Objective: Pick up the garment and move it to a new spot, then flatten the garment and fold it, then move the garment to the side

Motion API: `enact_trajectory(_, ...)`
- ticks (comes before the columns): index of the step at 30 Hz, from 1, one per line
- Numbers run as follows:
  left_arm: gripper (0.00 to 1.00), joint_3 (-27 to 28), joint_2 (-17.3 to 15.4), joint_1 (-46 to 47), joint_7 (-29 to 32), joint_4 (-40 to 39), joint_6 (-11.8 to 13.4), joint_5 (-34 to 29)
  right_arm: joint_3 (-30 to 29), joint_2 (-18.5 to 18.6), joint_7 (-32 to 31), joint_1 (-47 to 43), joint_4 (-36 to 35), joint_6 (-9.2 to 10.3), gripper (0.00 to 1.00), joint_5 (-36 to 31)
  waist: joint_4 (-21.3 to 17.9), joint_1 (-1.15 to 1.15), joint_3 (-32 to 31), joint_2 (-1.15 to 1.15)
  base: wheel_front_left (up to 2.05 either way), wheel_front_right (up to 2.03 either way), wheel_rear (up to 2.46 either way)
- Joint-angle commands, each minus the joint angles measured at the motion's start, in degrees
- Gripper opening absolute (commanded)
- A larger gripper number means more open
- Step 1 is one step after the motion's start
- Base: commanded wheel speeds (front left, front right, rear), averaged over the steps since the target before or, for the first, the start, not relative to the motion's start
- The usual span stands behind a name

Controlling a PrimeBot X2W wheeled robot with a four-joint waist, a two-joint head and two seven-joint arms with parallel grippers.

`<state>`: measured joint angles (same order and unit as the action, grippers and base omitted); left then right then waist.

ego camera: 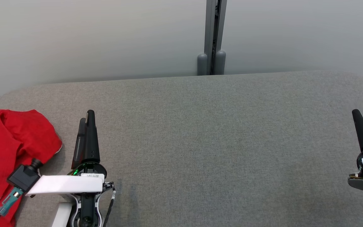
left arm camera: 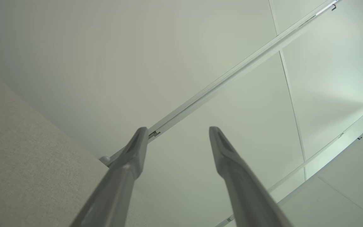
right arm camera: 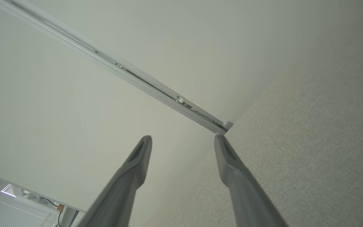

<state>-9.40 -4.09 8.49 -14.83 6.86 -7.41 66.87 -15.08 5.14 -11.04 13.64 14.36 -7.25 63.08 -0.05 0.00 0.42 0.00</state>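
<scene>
Left gripper [ego camera: 86,117], lower left of the head view: fingers point toward the far edge of the table [ego camera: 200,126]. Its jaws stand spread with nothing between them, as its own wrist view confirms. Right gripper [right arm camera: 183,138]: likewise spread and empty in its wrist view; in the head view one dark finger shows at the right edge. Red garment [ego camera: 8,142]: a crumpled heap at the left end of the grey table, just beside the left gripper, whose fingers are clear of the cloth, and well apart from the right gripper. Pale wall panels [ego camera: 106,37] and a grey post [ego camera: 212,37] stand behind the table.
</scene>
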Motion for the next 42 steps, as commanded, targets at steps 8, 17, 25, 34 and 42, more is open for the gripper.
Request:
enact_trajectory(8,1.00,0.47,-0.21,1.26,-0.20,-2.72,0.01,-10.53,2.90,1.47,3.64,0.26,-4.00,-0.25,1.00,-11.10,-0.09,0.00,-0.10,0.00,0.00,0.00,0.00)
enact_trajectory(17,1.00,-0.32,-1.35,0.17,-0.21,-2.39,0.73,-21.55,5.94,2.02,7.01,-1.08,-5.02,-0.27,1.00,-21.55,-0.07,0.00,-0.18,0.00,0.00,0.00,0.00)
enact_trajectory(25,1.00,-0.82,-2.05,-0.18,-0.22,0.27,1.53,-29.65,8.06,1.74,10.11,-2.21,-3.91,-0.29,1.00,-28.51,-0.07,0.00,-0.21,0.00,0.00,0.00,0.00)
enact_trajectory(34,1.00,-0.10,-2.02,-0.60,-0.23,3.75,2.31,-34.20,9.92,1.71,12.65,-2.78,-2.64,-0.30,1.00,-34.06,-0.11,0.00,-0.29,0.00,0.00,0.00,0.00)
enact_trajectory(42,1.00,1.11,-1.85,-0.15,-0.24,6.91,2.16,-36.69,11.26,1.30,14.98,-3.37,-1.27,-0.32,1.00,-38.96,0.12,0.00,-0.37,0.00,0.00,0.00,0.00)
